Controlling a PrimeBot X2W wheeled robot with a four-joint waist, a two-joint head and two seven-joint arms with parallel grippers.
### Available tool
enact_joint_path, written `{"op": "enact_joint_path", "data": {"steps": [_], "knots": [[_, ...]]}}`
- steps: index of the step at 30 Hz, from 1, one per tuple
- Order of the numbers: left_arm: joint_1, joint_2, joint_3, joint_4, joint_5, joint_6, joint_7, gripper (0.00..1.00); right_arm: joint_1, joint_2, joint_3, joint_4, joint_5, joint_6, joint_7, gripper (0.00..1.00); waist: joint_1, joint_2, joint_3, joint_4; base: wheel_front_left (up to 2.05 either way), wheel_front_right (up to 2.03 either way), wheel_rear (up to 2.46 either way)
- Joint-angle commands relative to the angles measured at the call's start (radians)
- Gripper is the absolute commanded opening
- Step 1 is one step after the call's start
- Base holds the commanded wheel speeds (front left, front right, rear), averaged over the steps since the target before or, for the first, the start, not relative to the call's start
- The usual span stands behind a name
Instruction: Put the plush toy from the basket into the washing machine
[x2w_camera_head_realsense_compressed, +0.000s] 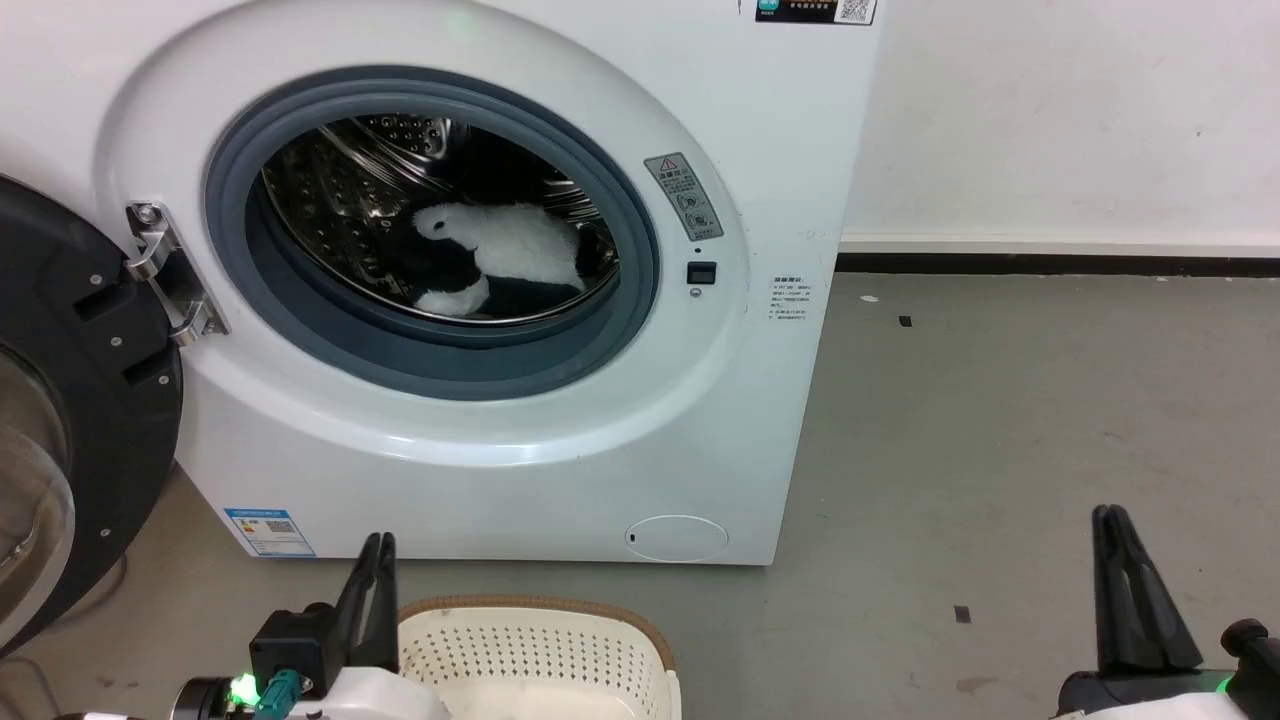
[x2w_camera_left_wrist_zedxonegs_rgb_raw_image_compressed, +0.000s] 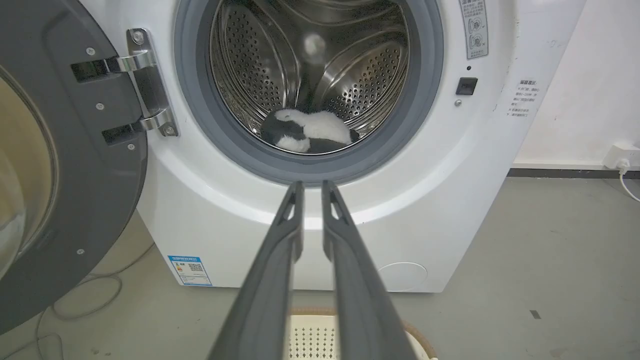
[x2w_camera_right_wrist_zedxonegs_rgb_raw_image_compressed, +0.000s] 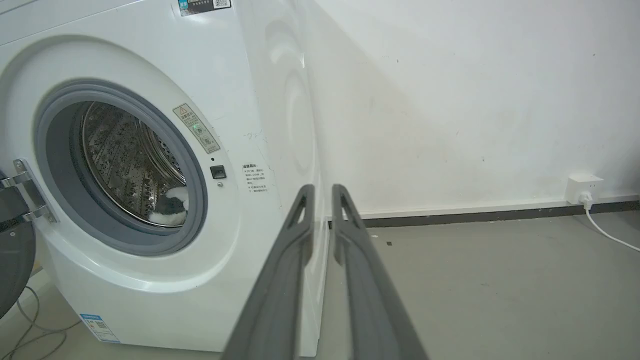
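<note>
The black-and-white plush toy (x2w_camera_head_realsense_compressed: 510, 250) (x2w_camera_left_wrist_zedxonegs_rgb_raw_image_compressed: 310, 131) (x2w_camera_right_wrist_zedxonegs_rgb_raw_image_compressed: 172, 210) lies on the bottom of the steel drum inside the white washing machine (x2w_camera_head_realsense_compressed: 500, 470) (x2w_camera_left_wrist_zedxonegs_rgb_raw_image_compressed: 425, 200) (x2w_camera_right_wrist_zedxonegs_rgb_raw_image_compressed: 250, 75), whose porthole stands open. The cream perforated basket (x2w_camera_head_realsense_compressed: 530, 650) (x2w_camera_left_wrist_zedxonegs_rgb_raw_image_compressed: 312, 335) sits on the floor before the machine, and what shows of its inside holds nothing. My left gripper (x2w_camera_head_realsense_compressed: 377, 545) (x2w_camera_left_wrist_zedxonegs_rgb_raw_image_compressed: 311, 186) hangs just left of the basket, its fingers drawn nearly together on nothing. Far to the right, over bare floor, my right gripper (x2w_camera_head_realsense_compressed: 1108, 515) (x2w_camera_right_wrist_zedxonegs_rgb_raw_image_compressed: 322, 189) is likewise shut and holds nothing.
The black-rimmed glass door (x2w_camera_head_realsense_compressed: 60, 400) (x2w_camera_left_wrist_zedxonegs_rgb_raw_image_compressed: 65, 175) is swung wide open at the left on its metal hinge. Thin cables (x2w_camera_left_wrist_zedxonegs_rgb_raw_image_compressed: 85, 300) lie on the floor under it. A wall socket with a white cord (x2w_camera_right_wrist_zedxonegs_rgb_raw_image_compressed: 582, 192) sits to the right, beyond grey floor.
</note>
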Motion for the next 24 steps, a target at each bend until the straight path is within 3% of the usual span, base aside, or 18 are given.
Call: {"op": "enact_joint_path", "data": {"steps": [1,24], "knots": [[0.0,0.0,0.0,-0.001,0.0,0.0,0.001,0.0,0.0,0.0,0.0,0.0,-0.001,0.0,0.001,0.0,0.0002,0.0,0.0,0.0,0.0,0.0,0.0],[0.003,-0.001,-0.003,-0.05,0.012,0.004,0.048,0.0,-0.021,0.0,0.017,0.006,-0.036,0.0,0.048,0.0,0.0002,0.0,0.005,-0.006,0.0,0.0,0.0]]}}
